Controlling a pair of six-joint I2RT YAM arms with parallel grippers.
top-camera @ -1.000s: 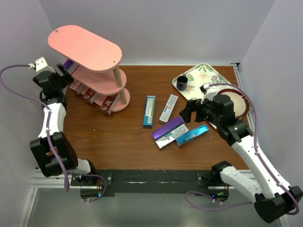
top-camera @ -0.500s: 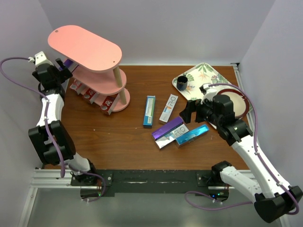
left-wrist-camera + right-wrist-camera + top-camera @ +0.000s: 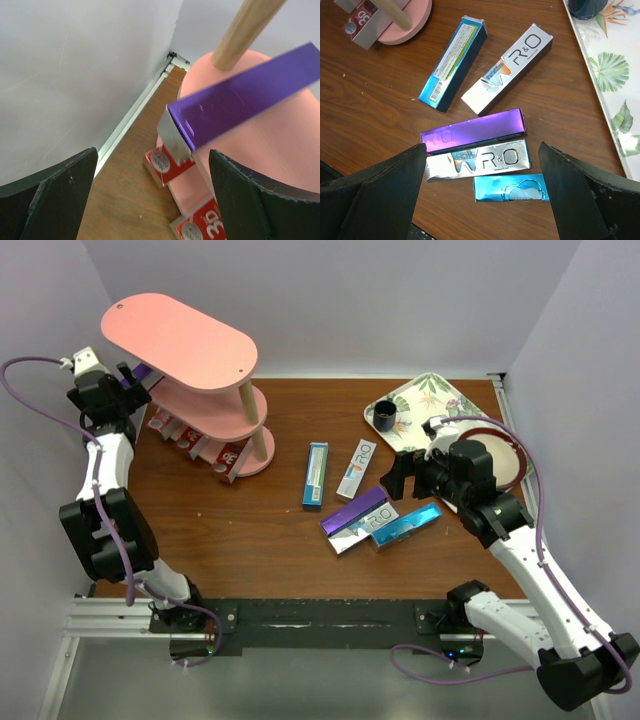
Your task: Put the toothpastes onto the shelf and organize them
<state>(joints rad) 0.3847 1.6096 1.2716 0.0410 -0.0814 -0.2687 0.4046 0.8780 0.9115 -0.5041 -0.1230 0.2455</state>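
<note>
The pink three-tier shelf (image 3: 180, 340) stands at the far left. A purple carton (image 3: 245, 95) lies on its middle tier (image 3: 285, 145), one end sticking out past the edge. Red cartons (image 3: 167, 162) lie on the bottom tier (image 3: 255, 462). My left gripper (image 3: 128, 390) is open and empty just off the purple carton's end. Loose on the table lie a blue carton (image 3: 452, 62), a silver one (image 3: 510, 67), a purple one (image 3: 472, 131), another silver one (image 3: 477, 160) and a blue one (image 3: 512, 187). My right gripper (image 3: 393, 478) hangs open above these last three.
A leaf-patterned tray (image 3: 432, 400) with a dark cup (image 3: 386, 417) sits at the far right. A red-rimmed plate (image 3: 512, 458) lies under my right arm. A wooden post (image 3: 245, 30) rises from the middle tier. The left wall is close behind my left gripper.
My left gripper has moved a little beside the shelf, at about the same height. The purple carton stays on the middle tier. The right arm has not moved.
</note>
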